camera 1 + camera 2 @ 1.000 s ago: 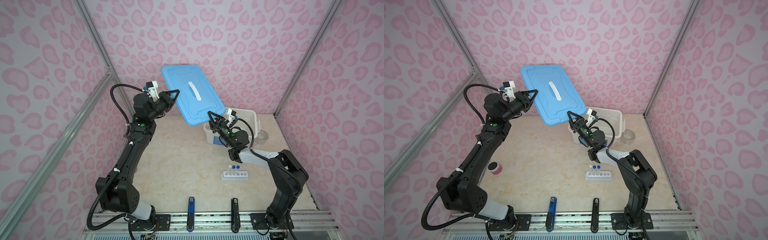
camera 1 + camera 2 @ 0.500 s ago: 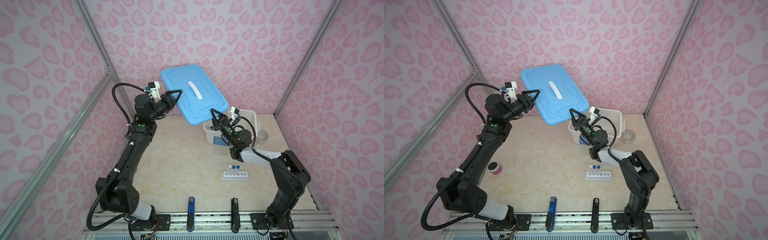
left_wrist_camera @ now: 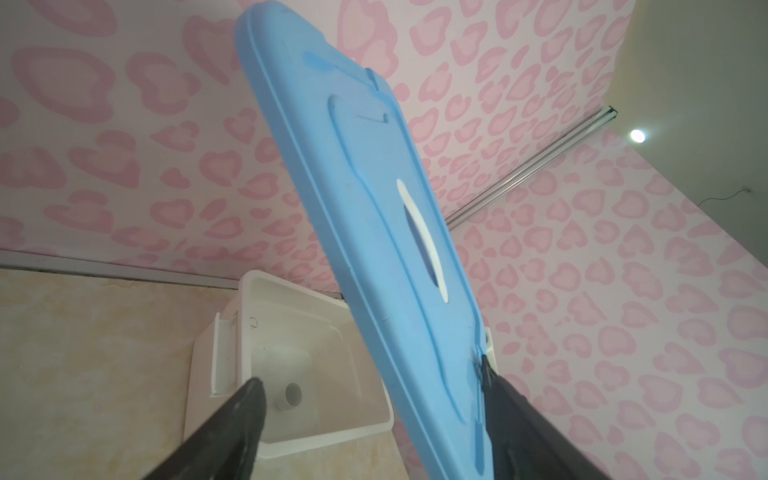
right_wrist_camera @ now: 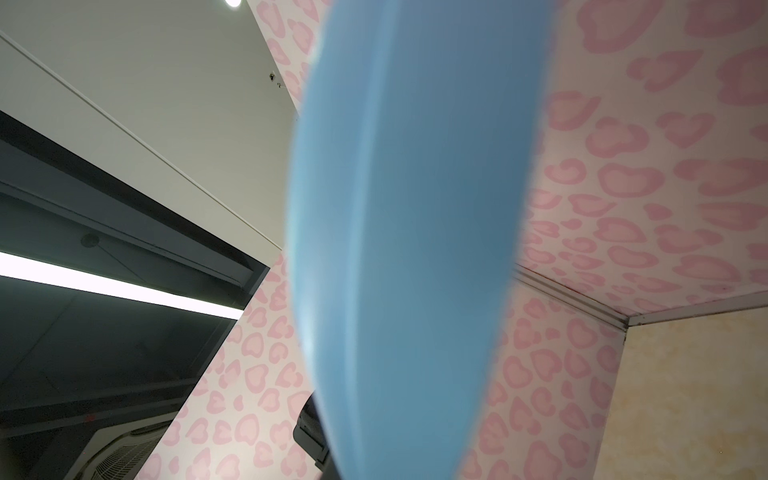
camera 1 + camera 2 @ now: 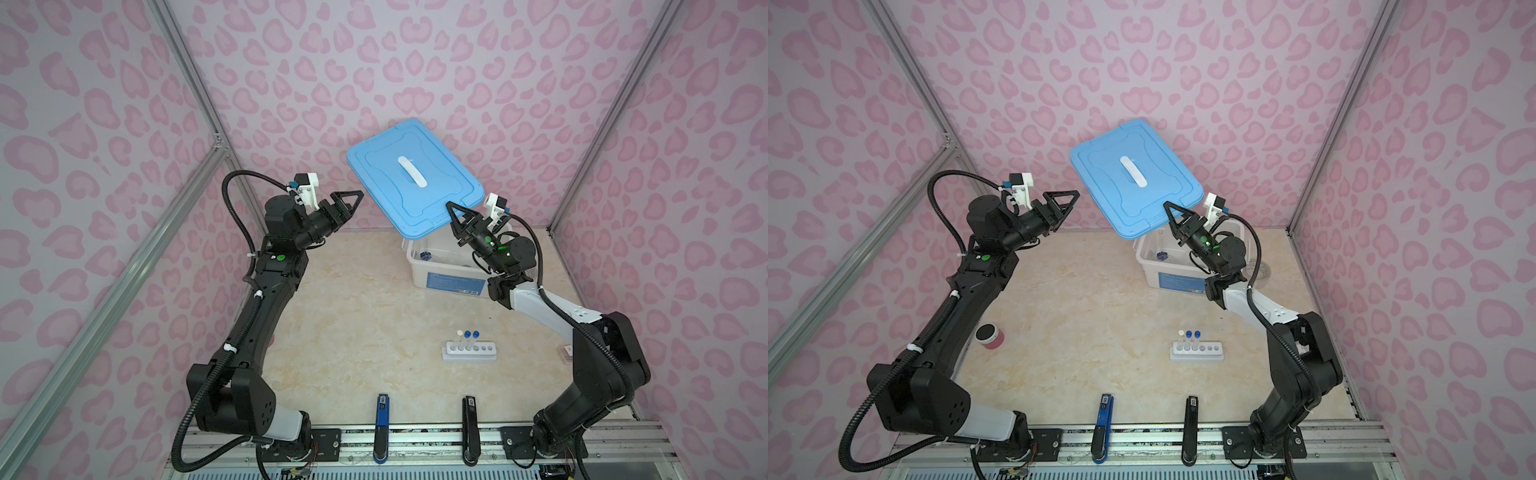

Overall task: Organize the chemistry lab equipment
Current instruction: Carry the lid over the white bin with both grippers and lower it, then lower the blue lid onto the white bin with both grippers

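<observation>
Blue plastic fills both my wrist feeds. The blue lid (image 5: 411, 178) hangs tilted above the white bin (image 5: 419, 276), its low edge over the bin's mouth and its high edge up toward the back wall. My right gripper (image 5: 451, 206) is clamped tight on that low edge, and by my reading it alone carries the lid. My left gripper (image 5: 353, 202) sits at the lid's opposite side with its fingers spread wide and nothing in its hold. In its wrist view the lid's rim runs between them, close against one finger (image 3: 523, 424); whether it touches I cannot tell. I judge the lid is held up like this to leave the bin free for loading, or to be set aside.

On the bin's floor sits a small white cup (image 3: 289, 395), and a top view shows a tiny blue-bottomed piece (image 5: 1160, 254) in there too. The rest of the lab gear is out front. The white rack (image 5: 478, 353) stands on the table (image 5: 357, 307), well apart from the bin, with three capped tubes (image 5: 468, 340) upright at one end and its other holes empty.

What stands in my way is the lid itself, overhanging the bin's mouth, and my right wrist, which crowds the bin's near corner. A clear ring (image 5: 1259, 272) lies just beside the bin, partly behind that arm. A pink jar (image 5: 989, 336) stands by my left arm, clear of everything.
</observation>
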Robot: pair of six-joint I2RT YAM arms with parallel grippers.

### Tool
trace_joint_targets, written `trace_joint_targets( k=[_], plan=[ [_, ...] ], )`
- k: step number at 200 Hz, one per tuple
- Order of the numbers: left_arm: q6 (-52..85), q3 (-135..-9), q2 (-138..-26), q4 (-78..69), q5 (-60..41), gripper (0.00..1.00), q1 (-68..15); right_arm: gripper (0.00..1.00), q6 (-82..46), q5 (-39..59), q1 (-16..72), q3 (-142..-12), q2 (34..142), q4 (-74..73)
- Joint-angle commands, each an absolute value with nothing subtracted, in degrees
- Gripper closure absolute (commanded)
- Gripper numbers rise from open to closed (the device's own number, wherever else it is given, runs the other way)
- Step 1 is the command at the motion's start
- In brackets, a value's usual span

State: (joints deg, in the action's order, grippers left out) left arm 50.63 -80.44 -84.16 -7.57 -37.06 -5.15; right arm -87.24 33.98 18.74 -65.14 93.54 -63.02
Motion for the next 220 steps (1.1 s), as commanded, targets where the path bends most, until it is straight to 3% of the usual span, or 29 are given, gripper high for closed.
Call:
trace_joint_targets(
  k=[1, 21, 47, 67, 94, 148, 220],
  plan=[
    [46.66, -80.41, -83.38, -5.61, -37.78, 0.14, -3.43, 0.98, -86.12, 46.18, 16.43, -67.93, 92.59, -57.52],
    [43.59, -81.09, -82.65, -2.98, -37.11, 0.14, -1.85, 0.98, -79.86, 52.26, 13.75, -69.32, 88.92, -45.28],
    [40.51, -82.47, -82.45, -0.58, -36.63, 0.13, -0.20, 0.99, -58.49, 57.69, 10.12, -74.16, 82.98, -11.57],
    [39.66, -83.71, -83.58, -0.20, -37.19, 0.13, 0.01, 0.99, -53.75, 61.56, 5.05, -75.36, 81.06, -2.05],
    [40.43, -84.33, -85.83, -1.63, -38.55, 0.13, -0.09, 1.00, -51.75, 64.31, 0.63, -76.05, 79.60, 1.96],
    [38.44, -88.27, -90.64, -1.27, -40.97, 0.13, -1.89, 1.00, -49.64, 67.92, 0.11, -76.11, 77.20, 6.21],
    [37.52, -101.34, -107.99, -1.06, -50.98, 0.13, -7.60, 1.00, -49.65, 70.56, -0.01, -72.44, 73.31, 5.28]
  ],
)
